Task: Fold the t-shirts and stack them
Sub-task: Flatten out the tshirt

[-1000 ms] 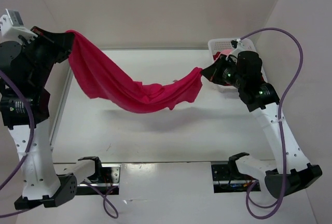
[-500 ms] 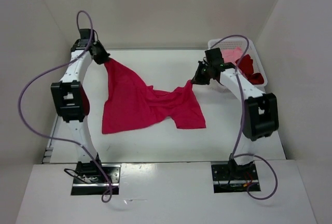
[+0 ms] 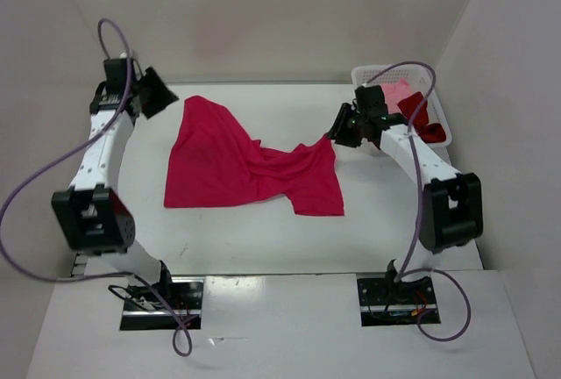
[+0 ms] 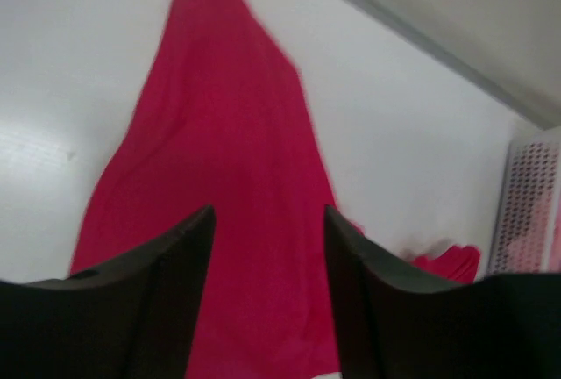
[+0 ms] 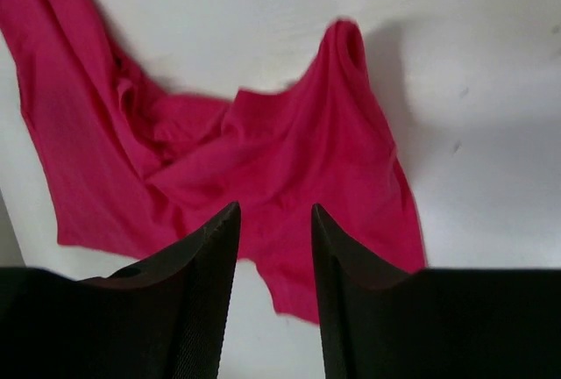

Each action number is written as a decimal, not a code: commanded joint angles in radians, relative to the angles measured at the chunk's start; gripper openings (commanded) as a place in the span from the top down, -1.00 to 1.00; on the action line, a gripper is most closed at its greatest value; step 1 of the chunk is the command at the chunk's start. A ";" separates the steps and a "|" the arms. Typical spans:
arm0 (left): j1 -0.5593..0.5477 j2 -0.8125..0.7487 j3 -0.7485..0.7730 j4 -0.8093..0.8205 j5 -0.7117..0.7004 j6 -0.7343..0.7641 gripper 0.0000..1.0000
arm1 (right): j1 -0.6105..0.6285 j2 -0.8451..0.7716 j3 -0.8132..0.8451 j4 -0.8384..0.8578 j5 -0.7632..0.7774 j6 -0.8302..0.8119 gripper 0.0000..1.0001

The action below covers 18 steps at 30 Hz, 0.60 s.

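The bright crimson-pink t-shirt (image 3: pixel 237 164) lies rumpled on the white table, spread from back left to centre right. My left gripper (image 3: pixel 166 101) hovers open just off the shirt's back-left corner. In the left wrist view the left gripper (image 4: pixel 268 212) is empty, with the t-shirt (image 4: pixel 237 160) below it. My right gripper (image 3: pixel 335 133) is open beside the shirt's right corner. In the right wrist view nothing sits between the right gripper's (image 5: pixel 275 208) jaws, and the creased cloth (image 5: pixel 289 160) lies under them. A pale pink t-shirt (image 3: pixel 399 91) and a dark red t-shirt (image 3: pixel 422 120) sit in the basket.
A white lattice basket (image 3: pixel 377 72) stands at the back right corner, also seen as the basket (image 4: pixel 530 195) in the left wrist view. White walls close in the table on the left, back and right. Purple cables loop off both arms.
Both grippers have opened and let go of the crimson-pink shirt. It has settled onto the table. The left gripper has come down and to the right.
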 commanded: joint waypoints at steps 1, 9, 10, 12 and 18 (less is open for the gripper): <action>0.073 -0.263 -0.392 0.128 0.057 -0.086 -0.13 | -0.004 -0.193 -0.134 0.056 -0.020 -0.001 0.14; 0.164 -0.704 -0.998 0.129 0.054 -0.351 0.48 | 0.097 -0.443 -0.375 0.056 -0.077 0.045 0.90; 0.185 -0.722 -1.025 0.120 0.054 -0.374 0.37 | 0.097 -0.443 -0.387 0.056 -0.077 0.054 0.90; 0.208 -0.750 -1.083 0.119 0.040 -0.410 0.12 | 0.097 -0.465 -0.407 0.056 -0.087 0.055 0.86; 0.232 -0.741 -1.184 0.129 -0.038 -0.485 -0.01 | 0.097 -0.495 -0.458 0.056 -0.114 0.045 0.76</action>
